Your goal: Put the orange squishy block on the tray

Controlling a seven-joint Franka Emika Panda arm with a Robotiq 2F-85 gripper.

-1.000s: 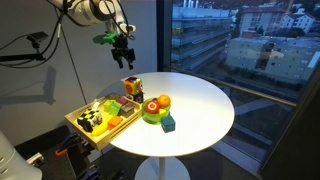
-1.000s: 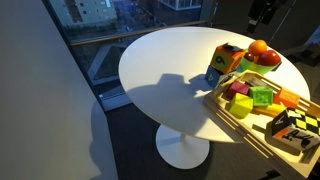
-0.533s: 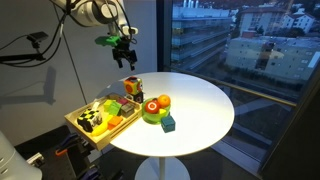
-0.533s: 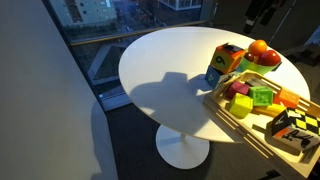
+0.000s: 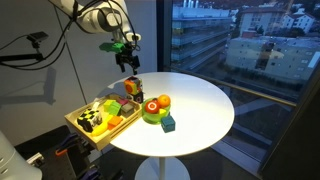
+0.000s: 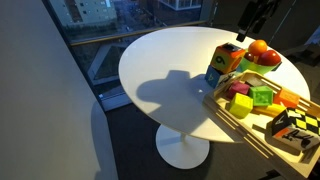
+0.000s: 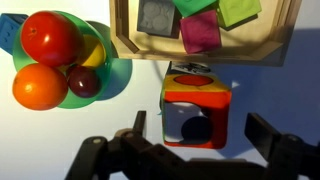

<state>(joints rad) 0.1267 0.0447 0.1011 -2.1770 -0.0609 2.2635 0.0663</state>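
Your fingers (image 7: 275, 140) hang spread wide over the orange squishy cube-shaped block (image 7: 195, 105). It sits upright on a blue block on the round white table (image 7: 60, 140) beside, perhaps touching, the light-wood rectangular tray (image 7: 250, 52), sides square to that tray's edge.

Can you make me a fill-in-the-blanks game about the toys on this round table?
1. The orange squishy block stands on a blue block on the white ____, not yet in the tray.
2. The fruit lies in a small round bowl coloured ____.
3. The gripper hangs right ____ the orange squishy block.
4. Its jaws stand ____, holding nothing.

Missing words: table, green, above, open.
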